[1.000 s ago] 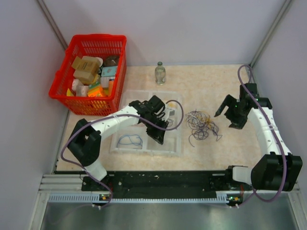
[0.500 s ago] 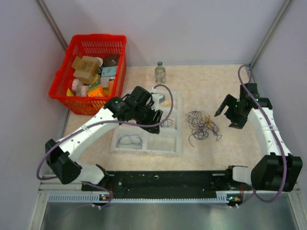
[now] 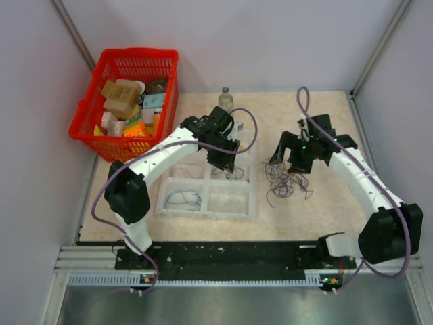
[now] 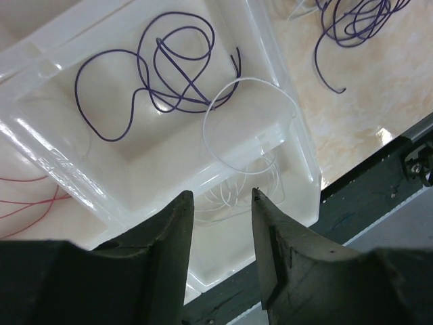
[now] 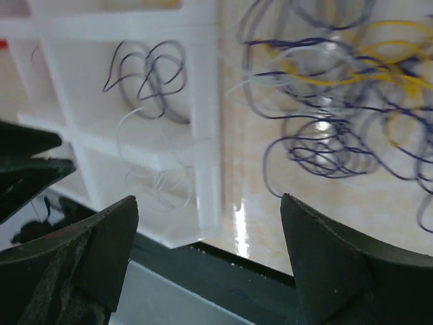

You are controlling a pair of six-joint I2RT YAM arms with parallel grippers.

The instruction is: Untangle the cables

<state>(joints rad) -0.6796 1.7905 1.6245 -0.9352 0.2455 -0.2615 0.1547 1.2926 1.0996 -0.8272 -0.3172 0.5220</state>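
The cables [image 3: 287,179] lie as a loose bunch of mostly dark purple loops with yellow and white strands on the table, right of a clear divided tray [image 3: 252,203]. My right gripper [image 3: 289,161] hovers over the bunch's far edge, open wide and holding nothing. In the right wrist view the bunch [image 5: 338,88] lies beyond the gripper [image 5: 206,201]. My left gripper [image 3: 226,161] hangs open and empty over the tray's right side. The left wrist view shows the gripper [image 4: 220,193] above a loose purple wire [image 4: 169,68] and a white wire [image 4: 250,122] inside a tray compartment.
A red basket [image 3: 125,101] full of boxes stands at the back left, and a small glass bottle [image 3: 225,101] just behind the tray. Another bluish wire [image 3: 183,198] lies in the tray's near left compartment. Red strands [image 4: 27,196] lie in a neighbouring compartment. The black rail [image 3: 230,254] runs along the near edge.
My left gripper has moved away from me across the tray and its jaws have parted. My right arm has swung left, from the table's right side to above the bunch.
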